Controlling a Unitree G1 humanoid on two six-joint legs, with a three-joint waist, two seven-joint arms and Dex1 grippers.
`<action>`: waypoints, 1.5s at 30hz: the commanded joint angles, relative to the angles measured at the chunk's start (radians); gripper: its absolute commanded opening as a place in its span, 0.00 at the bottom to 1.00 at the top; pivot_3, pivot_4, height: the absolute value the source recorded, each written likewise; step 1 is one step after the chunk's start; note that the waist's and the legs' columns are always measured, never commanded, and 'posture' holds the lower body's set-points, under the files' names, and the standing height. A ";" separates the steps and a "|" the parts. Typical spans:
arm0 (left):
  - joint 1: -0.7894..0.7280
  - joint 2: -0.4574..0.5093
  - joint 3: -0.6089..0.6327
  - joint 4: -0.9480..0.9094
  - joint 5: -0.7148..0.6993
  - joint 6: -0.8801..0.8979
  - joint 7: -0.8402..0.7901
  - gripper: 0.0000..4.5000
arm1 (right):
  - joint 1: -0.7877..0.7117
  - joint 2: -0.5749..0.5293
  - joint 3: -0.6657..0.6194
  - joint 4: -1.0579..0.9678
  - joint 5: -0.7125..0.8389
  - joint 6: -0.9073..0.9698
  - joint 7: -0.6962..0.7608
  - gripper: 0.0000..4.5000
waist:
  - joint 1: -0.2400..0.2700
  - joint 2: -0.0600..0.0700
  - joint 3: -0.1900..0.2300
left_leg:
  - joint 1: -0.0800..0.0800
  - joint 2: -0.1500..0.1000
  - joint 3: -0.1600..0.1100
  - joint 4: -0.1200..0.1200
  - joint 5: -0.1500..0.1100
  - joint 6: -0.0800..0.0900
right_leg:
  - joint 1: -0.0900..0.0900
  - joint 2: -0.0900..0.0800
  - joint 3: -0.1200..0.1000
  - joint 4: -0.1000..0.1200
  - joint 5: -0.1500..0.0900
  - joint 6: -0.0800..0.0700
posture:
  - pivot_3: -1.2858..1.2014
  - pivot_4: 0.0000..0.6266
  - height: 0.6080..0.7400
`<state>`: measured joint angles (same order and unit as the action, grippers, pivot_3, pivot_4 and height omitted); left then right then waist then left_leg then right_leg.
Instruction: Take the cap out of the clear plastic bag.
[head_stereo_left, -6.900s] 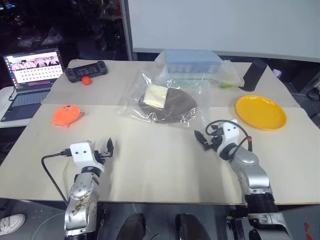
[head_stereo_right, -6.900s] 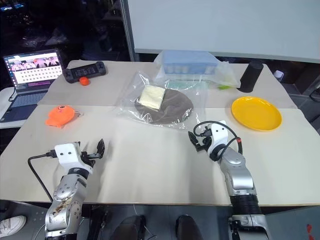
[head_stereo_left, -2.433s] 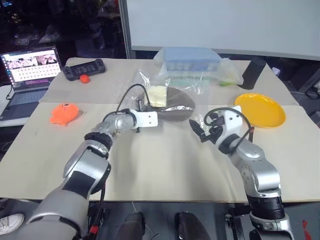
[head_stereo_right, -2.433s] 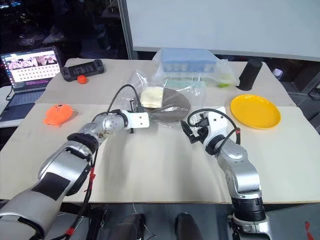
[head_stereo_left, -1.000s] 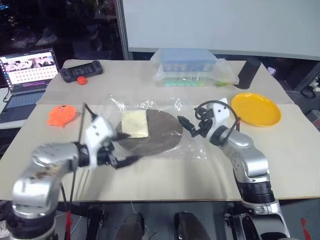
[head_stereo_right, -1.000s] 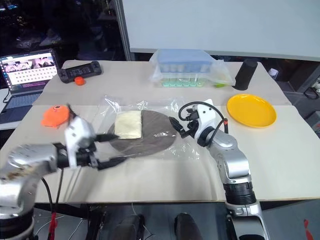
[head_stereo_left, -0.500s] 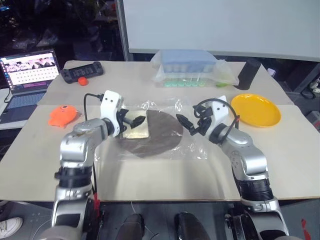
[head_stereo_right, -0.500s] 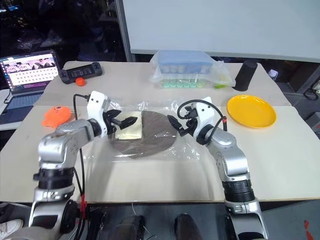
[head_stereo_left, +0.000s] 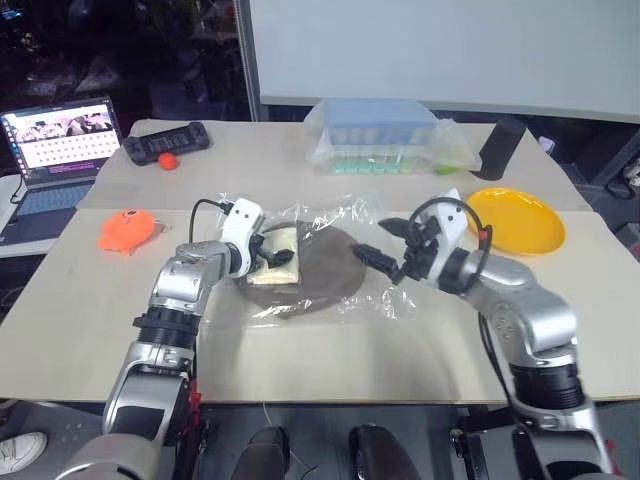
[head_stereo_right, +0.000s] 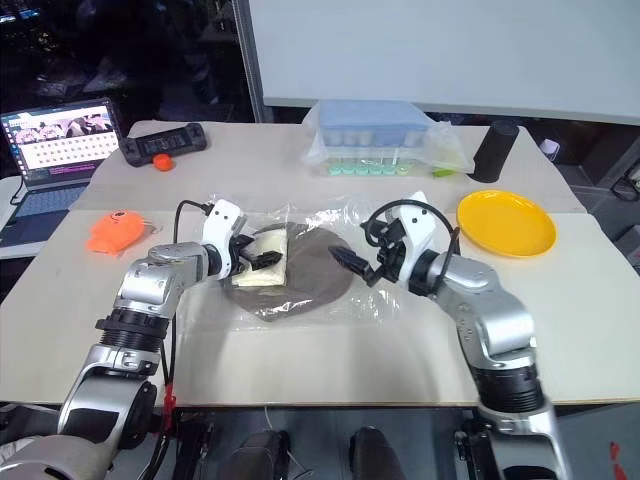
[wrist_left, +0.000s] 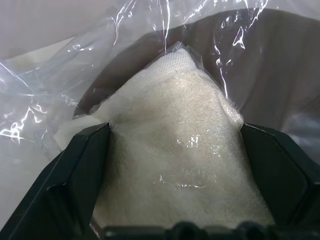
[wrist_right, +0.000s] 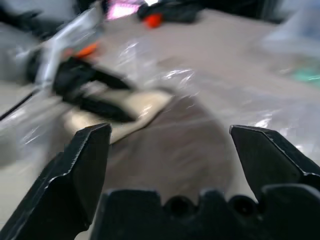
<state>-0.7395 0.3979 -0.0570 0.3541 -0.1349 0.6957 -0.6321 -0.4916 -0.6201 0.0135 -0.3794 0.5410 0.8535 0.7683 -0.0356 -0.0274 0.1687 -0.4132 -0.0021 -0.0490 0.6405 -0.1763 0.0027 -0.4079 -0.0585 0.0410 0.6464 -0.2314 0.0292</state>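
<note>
Step in hand, by my reading: approach to clear plastic bag (head_stereo_left: 330, 262), no grip yet. Bag lies mid-surface (head_stereo_left: 330, 360), cap (head_stereo_left: 325, 265) inside, flat. Left pincer (head_stereo_left: 272, 258), fingers apart, noses into bag's left end, straddling pale packet (wrist_left: 180, 160) that lies on cap. Right pincer (head_stereo_left: 385, 262), fingers spread wide, hovers at bag's right edge, clamped on nothing.

Next move likely needs one pincer pinning plastic, other closing on packet, not cap rim.

In way: crinkly film. Further left: orange toy (head_stereo_left: 130, 228), laptop (head_stereo_left: 55, 150). Right: yellow plate (head_stereo_left: 515, 220). Far: bagged blue-lidded box (head_stereo_left: 380, 130), black cylinder (head_stereo_left: 497, 148).
</note>
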 joint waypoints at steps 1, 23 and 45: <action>0.014 -0.001 -0.040 0.041 0.025 -0.027 -0.017 0.87 | -0.003 -0.075 0.034 -0.058 0.049 0.045 0.095 1.00 | 0.001 0.000 0.000 | 0.001 0.000 0.000 0.000 0.000 0.000 | 0.001 0.000 0.000 0.000 -0.001 0.002 | 0.52 0.24 1.00; -0.063 0.141 0.290 -0.407 -0.116 0.260 0.111 0.00 | 0.004 -0.120 0.096 0.024 0.001 -0.062 0.183 1.00 | 0.012 -0.003 0.002 | -0.003 0.001 0.000 0.000 0.000 0.000 | -0.003 0.000 0.000 0.000 -0.003 0.005 | 0.52 0.24 1.00; 0.239 0.310 0.566 -0.012 -0.043 -0.117 0.361 0.52 | -0.147 -0.061 0.161 0.095 -0.029 -0.075 0.254 1.00 | 0.021 -0.005 0.003 | -0.011 0.001 0.000 0.000 0.000 -0.001 | -0.015 -0.003 0.001 0.001 0.002 -0.002 | 0.52 0.24 1.00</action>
<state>-0.4935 0.6986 0.5056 0.3678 -0.1726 0.6232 -0.2683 -0.6276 -0.6743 0.1920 -0.2648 0.5119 0.7968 1.0170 -0.0144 -0.0325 0.1714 -0.4242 -0.0007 -0.0494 0.6405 -0.1766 0.0015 -0.4227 -0.0613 0.0418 0.6475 -0.2294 0.0271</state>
